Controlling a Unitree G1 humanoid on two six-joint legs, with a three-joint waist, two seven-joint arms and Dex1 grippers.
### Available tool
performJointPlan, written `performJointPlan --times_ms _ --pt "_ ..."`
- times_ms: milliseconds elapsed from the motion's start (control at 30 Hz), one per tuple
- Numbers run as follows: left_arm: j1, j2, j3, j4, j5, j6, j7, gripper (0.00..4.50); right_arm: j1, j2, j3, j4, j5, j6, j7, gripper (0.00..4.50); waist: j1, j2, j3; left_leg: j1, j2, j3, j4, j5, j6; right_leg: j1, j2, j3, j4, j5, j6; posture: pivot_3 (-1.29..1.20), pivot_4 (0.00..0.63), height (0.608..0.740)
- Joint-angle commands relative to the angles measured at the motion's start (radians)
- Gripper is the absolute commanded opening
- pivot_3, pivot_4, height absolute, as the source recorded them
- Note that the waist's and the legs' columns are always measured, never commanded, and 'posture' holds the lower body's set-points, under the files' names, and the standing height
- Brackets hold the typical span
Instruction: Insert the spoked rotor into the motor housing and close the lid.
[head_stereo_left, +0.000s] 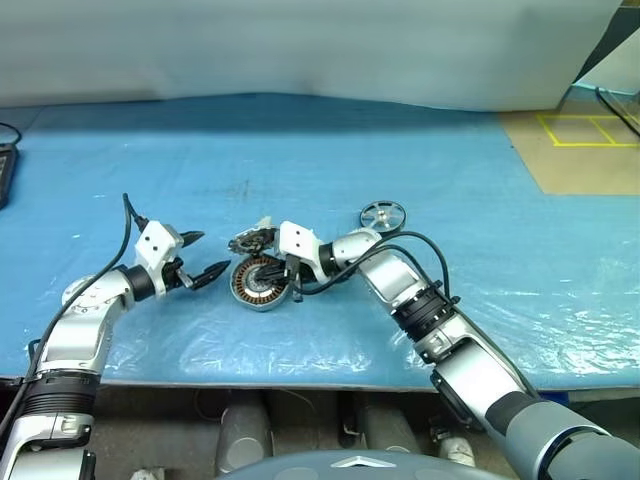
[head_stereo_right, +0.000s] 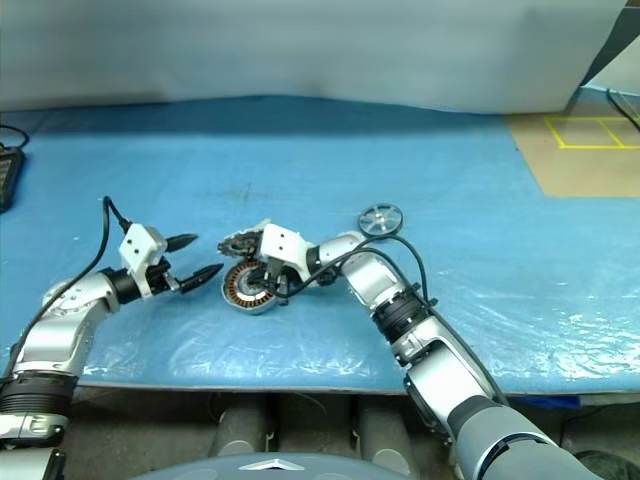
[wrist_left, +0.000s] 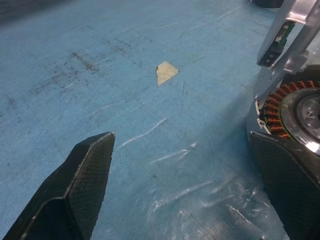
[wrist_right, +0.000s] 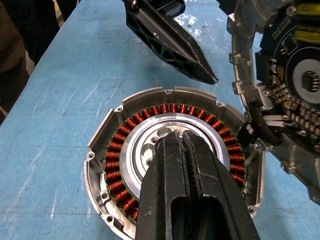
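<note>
On the blue-covered table (head_stereo_left: 500, 250), the left gripper (head_stereo_left: 200, 258) is hovering with fingers spread wide, holding nothing, just left of the motor housing (head_stereo_left: 258, 282). The right gripper (wrist_right: 184, 145) is poised over the housing's hub, fingers pressed together. The lid (wrist_right: 285, 85) is leaning beside the housing. The spoked rotor (head_stereo_left: 383, 216) is lying farther right.

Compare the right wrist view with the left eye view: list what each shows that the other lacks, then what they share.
Right wrist view: the lid's inner face close up, with circuit parts and a dark centre, and the right gripper's shut fingers over the motor housing's silver hub.

Left eye view: the spoked rotor lying apart on the blue mat, beyond the right arm, and the open left gripper whole.

Both: the housing's copper windings, the lid beside the housing, and the blue mat.
</note>
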Motion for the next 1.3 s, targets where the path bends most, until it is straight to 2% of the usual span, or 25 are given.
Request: performJointPlan --times_ms 33,367,967,1300 --pt "-0.002 0.002 0.011 -0.010 0.000 -0.020 0.003 4.50 -0.038 0.009 -0.031 -0.046 0.018 0.001 -0.005 0.04 0.000 0.000 0.000 0.000 0.000 0.000 0.000 0.000 0.000 0.000 0.000 0.000 0.000 0.000 0.000 0.00 0.150 0.740" --pt "-0.013 0.004 0.009 0.008 0.002 -0.024 -0.002 4.50 -0.020 -0.012 -0.041 -0.137 0.049 0.060 0.030 0.04 0.001 0.000 0.000 0.000 0.000 0.000 0.000 0.000 0.000 0.000 0.000 0.000 0.000 0.000 0.000 0.00 0.150 0.740" --pt "0.011 0.005 0.016 -0.011 -0.003 -0.020 0.006 4.50 0.023 0.012 -0.009 -0.003 -0.010 0.003 -0.017 0.04 0.001 0.000 0.000 0.000 0.000 0.000 0.000 0.000 0.000 0.000 0.000 0.000 0.000 0.000 0.000 0.00 0.150 0.740" --pt "0.008 -0.002 0.007 -0.018 -0.002 -0.011 0.013 4.50 0.031 0.011 -0.032 -0.112 0.030 0.057 -0.011 0.04 0.001 0.000 0.000 0.000 0.000 0.000 0.000 0.000 0.000 0.000 0.000 0.000 0.000 0.000 0.000 0.00 0.150 0.740"
